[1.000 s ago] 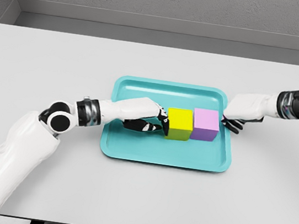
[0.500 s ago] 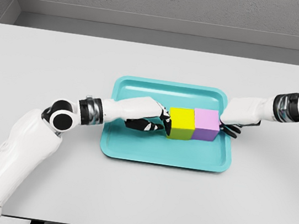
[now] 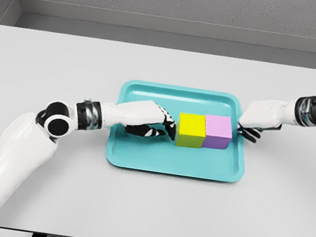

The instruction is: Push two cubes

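Two cubes sit side by side on a teal tray (image 3: pixel 141 157) in the middle of a pale grey table (image 3: pixel 145 211). The yellow cube (image 3: pixel 191 129) is on the left and the pink cube (image 3: pixel 218 131) on the right, their facing sides touching so that together they form one short block whose long axis runs left to right across the tray. Each cube is a plain solid colour with a lighter top face and a darker near face; their edges line up squarely with the tray's sides. No writing, label or brand shows on either cube or on the tray.

The left hand (image 3: pixel 148 122) lies inside the tray just left of the yellow cube, its dark fingers loosely curled, holding nothing, the fingertips close to the cube's left face. The right hand (image 3: pixel 256 122) rests at the tray's right rim near the pink cube, fingers bent downward, grasping nothing.
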`<act>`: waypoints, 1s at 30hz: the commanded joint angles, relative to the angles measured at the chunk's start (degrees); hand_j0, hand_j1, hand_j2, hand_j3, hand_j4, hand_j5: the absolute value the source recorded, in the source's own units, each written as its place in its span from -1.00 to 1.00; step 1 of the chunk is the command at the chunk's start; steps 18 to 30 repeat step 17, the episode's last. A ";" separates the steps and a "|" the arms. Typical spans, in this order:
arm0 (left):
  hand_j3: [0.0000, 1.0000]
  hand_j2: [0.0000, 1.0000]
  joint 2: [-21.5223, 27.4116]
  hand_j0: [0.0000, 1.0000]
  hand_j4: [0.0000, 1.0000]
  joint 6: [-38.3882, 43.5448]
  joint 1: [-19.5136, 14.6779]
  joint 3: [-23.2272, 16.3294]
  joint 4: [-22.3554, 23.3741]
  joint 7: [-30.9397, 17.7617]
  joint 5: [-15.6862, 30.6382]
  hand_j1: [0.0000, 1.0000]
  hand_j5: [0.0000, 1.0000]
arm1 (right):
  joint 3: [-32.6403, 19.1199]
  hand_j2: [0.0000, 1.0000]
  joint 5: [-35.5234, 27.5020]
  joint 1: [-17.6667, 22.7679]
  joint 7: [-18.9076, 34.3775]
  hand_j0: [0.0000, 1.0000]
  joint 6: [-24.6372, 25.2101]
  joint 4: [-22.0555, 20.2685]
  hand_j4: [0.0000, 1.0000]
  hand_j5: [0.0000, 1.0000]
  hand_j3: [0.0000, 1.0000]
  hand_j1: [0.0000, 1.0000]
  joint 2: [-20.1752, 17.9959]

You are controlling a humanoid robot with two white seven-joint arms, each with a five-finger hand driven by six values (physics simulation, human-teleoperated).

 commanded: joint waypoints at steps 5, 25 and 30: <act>-0.01 -0.01 10.09 -0.01 -0.01 0.09 0.00 0.20 -8.97 0.01 12.40 -0.01 -0.01 | -1.84 -0.73 0.21 0.00 -0.01 -0.73 0.10 2.58 -0.73 -0.73 -0.73 -0.73 0.00; 1.00 1.00 33.30 1.00 1.00 0.09 6.24 11.80 -12.14 0.01 23.66 1.00 1.00 | -10.81 -0.58 -0.50 0.26 -0.01 -0.58 0.10 11.55 -0.58 -0.58 -0.58 -0.58 -0.08; 1.00 1.00 33.30 1.00 1.00 0.09 6.24 11.80 -12.14 0.01 23.66 1.00 1.00 | -10.81 -0.58 -0.50 0.26 -0.01 -0.58 0.10 11.55 -0.58 -0.58 -0.58 -0.58 -0.08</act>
